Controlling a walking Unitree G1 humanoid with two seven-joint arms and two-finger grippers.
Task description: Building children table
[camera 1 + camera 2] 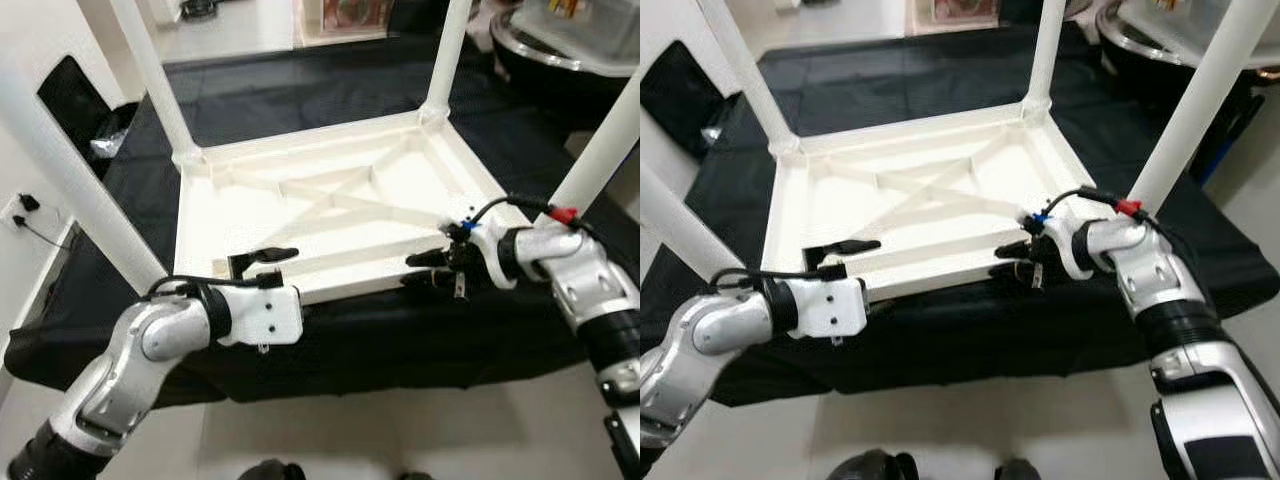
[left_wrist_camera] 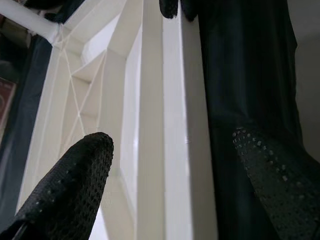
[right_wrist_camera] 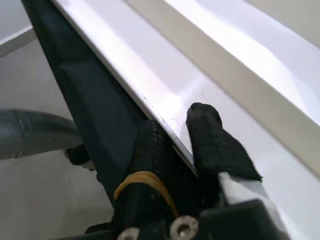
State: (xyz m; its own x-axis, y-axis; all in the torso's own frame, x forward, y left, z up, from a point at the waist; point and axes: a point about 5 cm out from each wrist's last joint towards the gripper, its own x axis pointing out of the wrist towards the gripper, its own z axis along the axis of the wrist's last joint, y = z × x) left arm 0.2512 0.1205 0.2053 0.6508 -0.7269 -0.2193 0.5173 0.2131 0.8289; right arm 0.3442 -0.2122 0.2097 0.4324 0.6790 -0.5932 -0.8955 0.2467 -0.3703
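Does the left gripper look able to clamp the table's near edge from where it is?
Probably yes. The left gripper is open and already straddles the near edge of the upturned white table, with nothing between its fingers except that edge.

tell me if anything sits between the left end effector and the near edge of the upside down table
Nothing visible does. The left end effector is open and already straddles the near edge of the table, one finger above the rim and one below against the black cloth. The right end effector pinches the same edge.
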